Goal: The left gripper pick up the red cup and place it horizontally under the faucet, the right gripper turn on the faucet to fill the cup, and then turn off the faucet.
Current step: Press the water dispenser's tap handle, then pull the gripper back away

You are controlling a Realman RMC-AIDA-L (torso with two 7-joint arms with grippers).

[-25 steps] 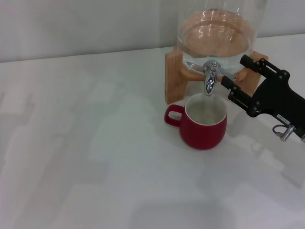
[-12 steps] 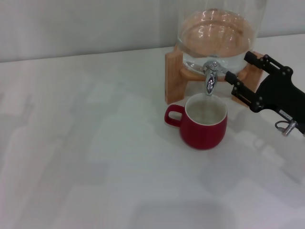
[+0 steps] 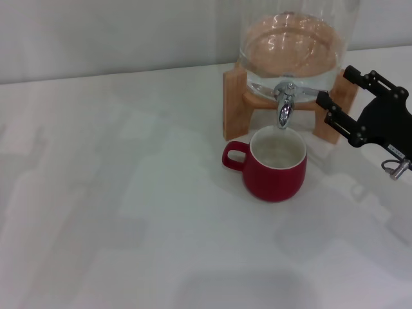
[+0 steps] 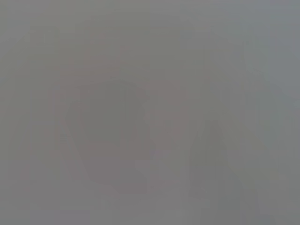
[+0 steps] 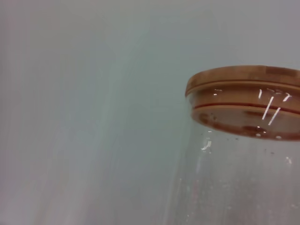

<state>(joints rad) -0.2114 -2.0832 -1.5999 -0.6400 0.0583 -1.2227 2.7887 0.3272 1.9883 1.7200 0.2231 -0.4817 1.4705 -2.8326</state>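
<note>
The red cup [image 3: 273, 170] stands upright on the white table, its loop handle pointing left and its white inside showing. Its mouth sits directly below the chrome faucet [image 3: 285, 105] of the glass dispenser [image 3: 293, 45] on its wooden stand [image 3: 235, 103]. My right gripper [image 3: 336, 84] hovers to the right of the faucet, in front of the stand's right leg, open with nothing between its slim black fingers [image 3: 340, 119]. It touches neither faucet nor cup. The left gripper is out of view; the left wrist view shows only plain grey.
The white table [image 3: 116, 193] stretches left and in front of the cup. A pale wall runs behind the dispenser. In the right wrist view the dispenser's wooden lid [image 5: 243, 86] tops its glass wall [image 5: 234, 178].
My right gripper has drawn back to the right, away from the faucet. The cup and dispenser have not moved.
</note>
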